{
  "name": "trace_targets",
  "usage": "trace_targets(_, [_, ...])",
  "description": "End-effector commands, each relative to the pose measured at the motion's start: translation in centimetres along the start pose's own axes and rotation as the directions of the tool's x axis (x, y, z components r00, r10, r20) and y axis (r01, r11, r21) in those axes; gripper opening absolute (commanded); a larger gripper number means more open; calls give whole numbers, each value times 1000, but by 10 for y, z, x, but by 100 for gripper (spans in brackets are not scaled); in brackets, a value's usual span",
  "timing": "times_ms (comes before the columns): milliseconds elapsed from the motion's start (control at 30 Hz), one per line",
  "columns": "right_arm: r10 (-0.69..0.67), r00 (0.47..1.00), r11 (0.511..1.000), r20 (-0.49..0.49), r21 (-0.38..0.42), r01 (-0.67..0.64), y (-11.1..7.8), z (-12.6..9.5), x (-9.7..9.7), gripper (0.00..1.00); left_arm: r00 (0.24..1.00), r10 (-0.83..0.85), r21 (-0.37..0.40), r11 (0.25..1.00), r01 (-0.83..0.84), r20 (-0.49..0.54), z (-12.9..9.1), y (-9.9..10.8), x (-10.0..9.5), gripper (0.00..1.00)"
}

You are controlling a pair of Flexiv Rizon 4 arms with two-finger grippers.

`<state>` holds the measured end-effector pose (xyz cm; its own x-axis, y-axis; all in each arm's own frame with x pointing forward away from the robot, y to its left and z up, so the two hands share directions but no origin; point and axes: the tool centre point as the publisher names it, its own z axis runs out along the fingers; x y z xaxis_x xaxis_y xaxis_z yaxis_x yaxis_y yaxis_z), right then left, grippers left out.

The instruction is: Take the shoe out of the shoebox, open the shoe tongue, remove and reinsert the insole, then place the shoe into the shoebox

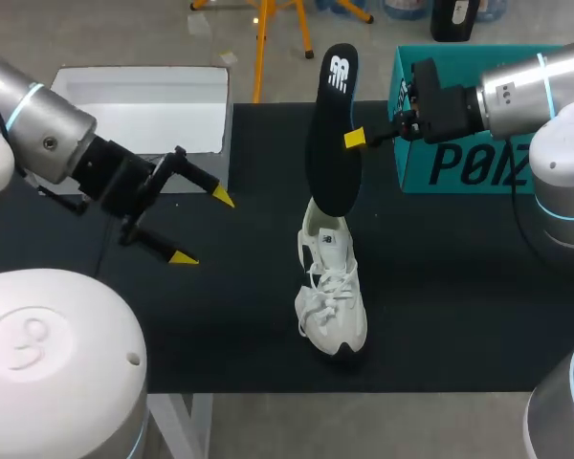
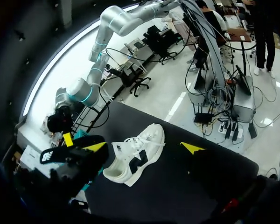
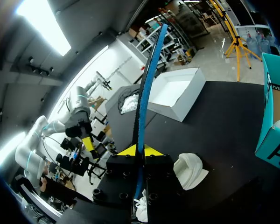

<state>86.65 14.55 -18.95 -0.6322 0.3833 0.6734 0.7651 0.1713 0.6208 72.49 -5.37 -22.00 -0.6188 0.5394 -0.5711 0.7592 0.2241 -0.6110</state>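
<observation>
Your right gripper (image 1: 356, 139) is clamped on the black insole (image 1: 330, 134), its edge pinched between both yellow tips. The insole is held roughly level, well above the white sneaker (image 1: 331, 292), near end over the sneaker's heel. The sneaker stands sole-down on the black table (image 1: 249, 325). Your left gripper (image 1: 203, 228) hangs left of the sneaker, well apart, fingers spread. The teal shoebox (image 1: 459, 163) sits behind-right of the sneaker.

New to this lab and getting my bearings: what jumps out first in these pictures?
A long black foam insole is held roughly flat above the middle of the black table, pinched in the right arm's jaws. Its near end is well above the heel of a white lace-up sneaker. The left arm's jaws hang open off to its left, near a white open box.
</observation>
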Motion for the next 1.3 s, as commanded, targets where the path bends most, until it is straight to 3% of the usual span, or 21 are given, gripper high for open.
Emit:
trace_targets(33, [1,1000,1000,4,0,-1,0,1,1,0,946,-311,-118,947,299,-96,-7,-6,5,100])
trace_targets(367, [1,1000,1000,4,0,-1,0,1,1,0,946,-311,-118,947,299,-96,-7,-6,5,100])
trace_targets(467, [1,1000,1000,4,0,-1,0,1,1,0,929,-348,-170,930,325,-128,1,2,-4,100])
trace_targets(500, [1,1000,1000,4,0,-1,0,1,1,0,923,-363,-204,921,333,-130,2,5,-3,100])
trace_targets(800, [1,1000,1000,4,0,-1,0,1,1,0,870,-487,-230,858,459,-78,-12,28,21,100])
trace_targets(933, [1,1000,1000,4,0,-1,0,1,1,0,856,-512,-221,846,486,-77,-14,31,28,100])
trace_targets(1033, [1,1000,1000,4,0,-1,0,1,1,0,827,-556,-267,812,519,-84,-13,32,29,100])
trace_targets(1300, [2,1000,1000,-5,3,-2,1,2,-2,0,827,-556,-267,812,519,-84,-13,32,29,100])
